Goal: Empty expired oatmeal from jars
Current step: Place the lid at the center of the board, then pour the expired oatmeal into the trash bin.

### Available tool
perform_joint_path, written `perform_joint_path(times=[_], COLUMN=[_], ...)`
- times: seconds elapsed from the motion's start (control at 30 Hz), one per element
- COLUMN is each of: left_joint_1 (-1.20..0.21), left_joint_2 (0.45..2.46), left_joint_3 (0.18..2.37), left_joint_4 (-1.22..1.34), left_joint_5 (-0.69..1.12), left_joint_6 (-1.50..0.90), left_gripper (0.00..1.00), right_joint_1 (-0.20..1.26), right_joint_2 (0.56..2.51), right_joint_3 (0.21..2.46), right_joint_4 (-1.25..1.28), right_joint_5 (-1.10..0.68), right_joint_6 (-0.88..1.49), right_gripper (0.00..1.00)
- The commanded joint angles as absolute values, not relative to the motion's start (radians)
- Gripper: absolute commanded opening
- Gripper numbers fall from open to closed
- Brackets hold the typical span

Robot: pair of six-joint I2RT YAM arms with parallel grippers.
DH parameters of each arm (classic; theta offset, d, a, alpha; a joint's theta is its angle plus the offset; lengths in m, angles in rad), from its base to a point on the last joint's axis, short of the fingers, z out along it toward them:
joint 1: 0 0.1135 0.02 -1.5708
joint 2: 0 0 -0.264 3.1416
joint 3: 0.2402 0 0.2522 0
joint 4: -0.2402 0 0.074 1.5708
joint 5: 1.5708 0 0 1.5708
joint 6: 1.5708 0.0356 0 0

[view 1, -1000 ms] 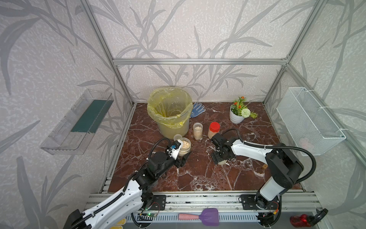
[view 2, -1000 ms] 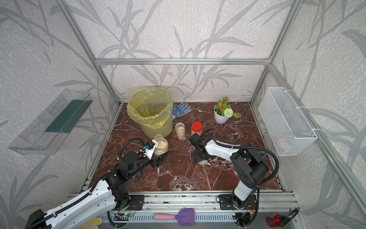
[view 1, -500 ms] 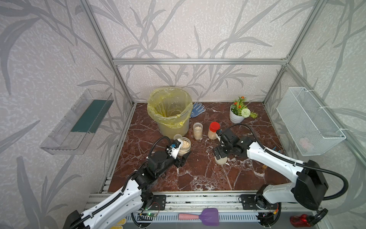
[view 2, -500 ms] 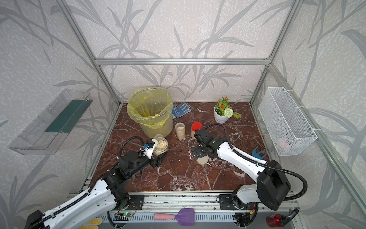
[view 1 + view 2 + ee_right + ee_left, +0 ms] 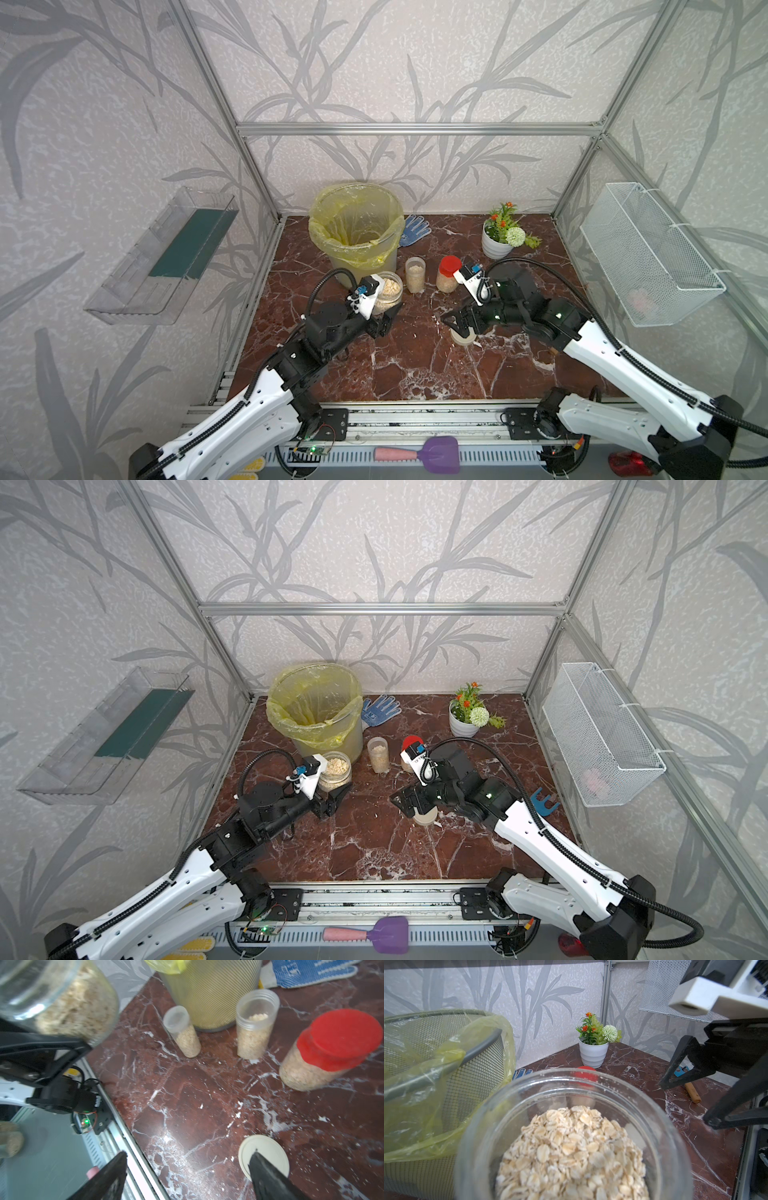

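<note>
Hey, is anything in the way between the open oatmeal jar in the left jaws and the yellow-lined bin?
Mostly no. The wide jar is right beside the bin, whose mouth is open. Only a slim jar stands at the bin's foot nearby; lifting over the rim should clear it.

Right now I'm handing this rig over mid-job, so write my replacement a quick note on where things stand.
Left gripper: shut on the wide jar, lid off, oatmeal inside, beside the bin.
Right gripper: open, above the beige lid lying on the table.
Done: wide jar opened.
Left: tip it into the bin, then open and empty the slim jars and the red-capped jar standing near the bin.
</note>
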State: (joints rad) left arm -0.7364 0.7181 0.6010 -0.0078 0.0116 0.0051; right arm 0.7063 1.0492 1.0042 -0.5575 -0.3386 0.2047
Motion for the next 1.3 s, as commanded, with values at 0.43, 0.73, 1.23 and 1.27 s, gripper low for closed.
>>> perform_joint_path(times=[0.43, 0.73, 1.23, 1.27], left_joint_1=[-0.682, -0.579, -0.443, -0.437], left_joint_2=[0.934, 1.02, 1.082, 1.087], left_joint_3=[0.93, 1.035, 1.12, 1.124], left_joint_4=[-0.078, -0.069, -0.087, -0.088], left_joint_5=[-0.021, 0.093, 0.237, 0.246], left_joint_6=[0.16, 0.174, 0.195, 0.198], left_gripper=[0.0, 0.0, 0.0, 0.0], right_joint_1=[0.712, 0.712, 0.762, 0.763], right_joint_2=[1.165, 1.302, 1.547, 1.565], right_joint_3=[1.214, 1.297, 1.511, 1.53], right_joint_4=[-0.225, -0.064, 0.038, 0.035], right_joint_5=[-0.431, -0.39, -0.384, -0.384], right_joint_6=[0.253, 0.307, 0.335, 0.335], right_gripper=[0.96, 0.98, 0.98, 0.99])
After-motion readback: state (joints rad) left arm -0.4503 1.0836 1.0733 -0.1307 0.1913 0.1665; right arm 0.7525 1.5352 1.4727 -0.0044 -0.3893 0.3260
